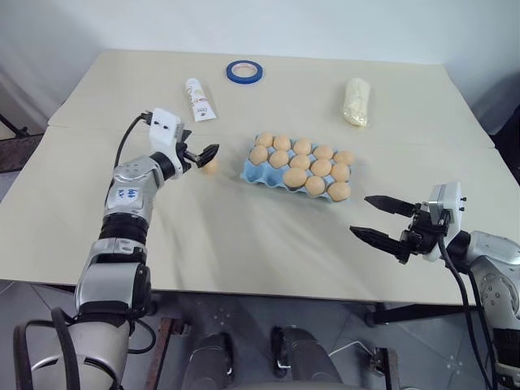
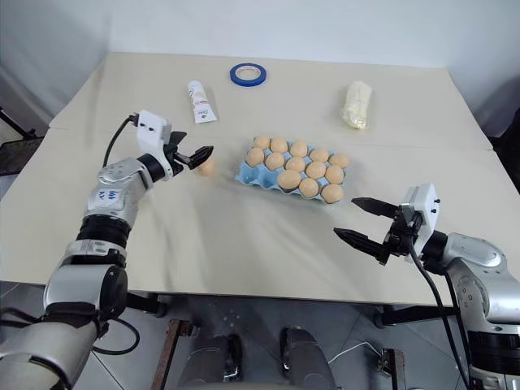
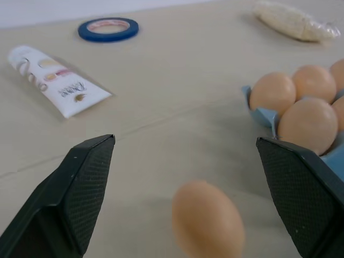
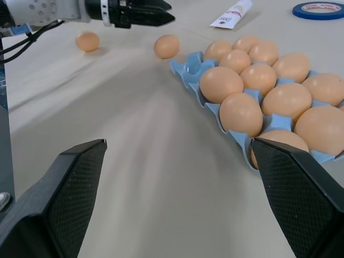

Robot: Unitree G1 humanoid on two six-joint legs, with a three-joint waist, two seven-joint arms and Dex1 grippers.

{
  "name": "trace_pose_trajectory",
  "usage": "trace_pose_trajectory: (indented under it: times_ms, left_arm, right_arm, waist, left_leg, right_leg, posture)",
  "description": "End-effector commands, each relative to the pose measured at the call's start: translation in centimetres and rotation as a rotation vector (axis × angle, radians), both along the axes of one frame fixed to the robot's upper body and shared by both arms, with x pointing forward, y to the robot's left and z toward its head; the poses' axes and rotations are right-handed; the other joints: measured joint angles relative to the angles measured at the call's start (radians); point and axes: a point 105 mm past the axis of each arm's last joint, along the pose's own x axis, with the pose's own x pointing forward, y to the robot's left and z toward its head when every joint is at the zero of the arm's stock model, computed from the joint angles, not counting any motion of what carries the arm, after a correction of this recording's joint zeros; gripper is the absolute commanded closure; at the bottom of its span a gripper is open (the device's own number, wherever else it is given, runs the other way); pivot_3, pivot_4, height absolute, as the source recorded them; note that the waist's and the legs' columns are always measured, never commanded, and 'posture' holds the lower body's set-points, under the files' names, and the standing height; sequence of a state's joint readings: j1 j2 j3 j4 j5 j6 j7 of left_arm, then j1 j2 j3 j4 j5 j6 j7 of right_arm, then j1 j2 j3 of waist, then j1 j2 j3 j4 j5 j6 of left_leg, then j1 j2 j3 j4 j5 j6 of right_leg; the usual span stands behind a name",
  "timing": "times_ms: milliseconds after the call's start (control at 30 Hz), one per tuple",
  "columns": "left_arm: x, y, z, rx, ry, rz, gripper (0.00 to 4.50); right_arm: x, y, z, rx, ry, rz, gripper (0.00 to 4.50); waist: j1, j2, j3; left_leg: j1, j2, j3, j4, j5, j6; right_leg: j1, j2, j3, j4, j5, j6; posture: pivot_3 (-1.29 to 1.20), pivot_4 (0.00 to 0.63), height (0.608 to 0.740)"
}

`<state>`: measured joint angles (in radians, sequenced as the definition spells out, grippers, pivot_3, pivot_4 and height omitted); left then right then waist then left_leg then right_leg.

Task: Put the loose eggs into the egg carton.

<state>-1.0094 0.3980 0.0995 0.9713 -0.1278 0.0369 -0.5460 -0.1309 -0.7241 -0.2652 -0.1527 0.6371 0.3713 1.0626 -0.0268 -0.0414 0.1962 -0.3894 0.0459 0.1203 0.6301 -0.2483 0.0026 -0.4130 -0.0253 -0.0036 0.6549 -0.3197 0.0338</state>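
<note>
The light blue egg carton [image 1: 248,171] sits at mid-table, with several pale orange-tan eggs in its cups. One loose egg [image 1: 210,166] lies just left of the carton. My left gripper [image 1: 205,156] hovers open right at this egg, which sits low between its fingers [image 3: 86,183] in the left wrist view. A second loose egg [image 4: 87,41] rests further left, under my left forearm. My right gripper [image 1: 359,214] stands open and empty near the front right, pointing toward the carton [image 4: 185,67].
A white tube [image 1: 198,99] and a blue tape ring [image 1: 244,71] lie at the back of the table. A pale yellow lumpy bag [image 1: 357,101] lies at the back right. The near table edge runs just below my right gripper.
</note>
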Motion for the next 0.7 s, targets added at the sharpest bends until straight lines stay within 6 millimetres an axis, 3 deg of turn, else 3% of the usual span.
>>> trace_pose_trajectory:
  times_ms: [33, 233, 500, 633, 700]
  left_arm:
    - [0.5, -0.6, 1.6, 0.004, -0.059, -0.001, 0.01]
    - [0.8, -1.6, -0.8, 0.021, 0.038, -0.013, 0.01]
    - [1.0, -2.6, -2.5, 0.082, 0.129, 0.003, 0.01]
    - [1.2, -2.8, -2.3, 0.076, 0.125, 0.013, 0.87]
    - [1.2, -2.9, -2.3, 0.075, 0.127, 0.013, 1.52]
  right_arm:
    - [-0.5, -0.4, 1.2, 0.001, -0.051, -0.021, 0.00]
    - [-0.8, -0.5, 0.6, -0.002, -0.030, -0.026, 0.00]
    - [-0.3, -0.3, 0.8, 0.000, -0.036, -0.021, 0.00]
    - [-0.4, -0.4, 0.7, -0.004, -0.032, -0.028, 0.00]
    - [-0.4, -0.4, 0.7, -0.005, -0.031, -0.032, 0.00]
  waist:
    - [-0.001, 0.000, 0.000]
    - [-0.001, 0.000, 0.000]
    - [0.000, 0.000, 0.000]
    - [0.000, 0.000, 0.000]
    - [0.000, 0.000, 0.000]
  left_leg:
    - [0.000, 0.000, 0.000, 0.000, 0.000, 0.000]
    - [0.000, 0.000, 0.000, 0.000, 0.000, -0.001]
    - [0.000, 0.000, 0.000, 0.001, 0.000, 0.000]
    - [0.000, 0.000, 0.000, 0.000, 0.000, -0.001]
    - [-0.001, 0.000, 0.000, 0.000, 0.000, -0.001]
  right_leg:
    - [0.000, 0.000, 0.000, 0.000, 0.000, 0.000]
    - [0.000, 0.000, 0.000, 0.000, 0.000, 0.000]
    - [-0.001, 0.000, 0.000, 0.001, 0.000, 0.000]
    - [-0.001, 0.000, 0.000, 0.001, 0.000, 0.000]
    - [-0.001, 0.000, 0.000, 0.001, 0.000, 0.000]
  posture:
    - [0.00, 0.150, 0.740]
    - [0.00, 0.150, 0.740]
    - [0.00, 0.150, 0.740]
    - [0.00, 0.150, 0.740]
    - [0.00, 0.150, 0.740]
